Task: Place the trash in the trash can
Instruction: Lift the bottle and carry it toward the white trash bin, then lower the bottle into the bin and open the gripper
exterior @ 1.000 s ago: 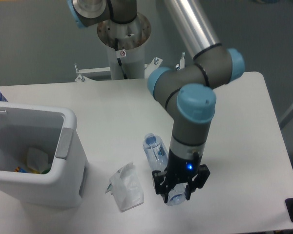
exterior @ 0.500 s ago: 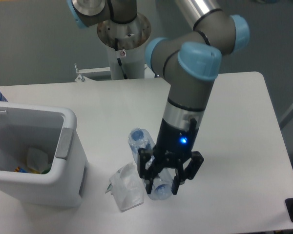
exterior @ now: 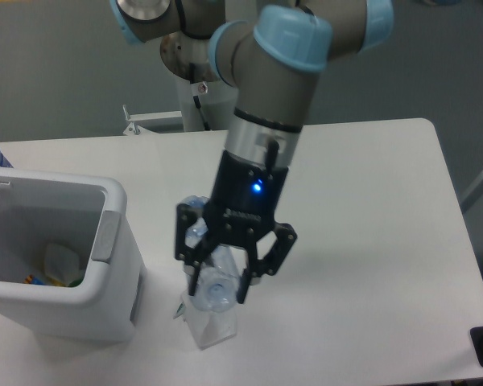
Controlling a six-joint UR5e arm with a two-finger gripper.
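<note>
Clear crinkled plastic shows between the fingers: the gripper (exterior: 219, 289) is clamped on the bottle (exterior: 209, 277), held above the desk (exterior: 370, 241) near its front edge, directly over the wrapper (exterior: 209, 326). The bottle's long axis runs roughly front to back, one rounded end facing the camera; which end carries the cap I cannot tell. The bin (exterior: 56, 257) stands at the desk's left edge with some scraps already inside. By my reading the pickup is done; carrying the bottle left and dropping it remains, then the wrapper, untouched on the desk.
</note>
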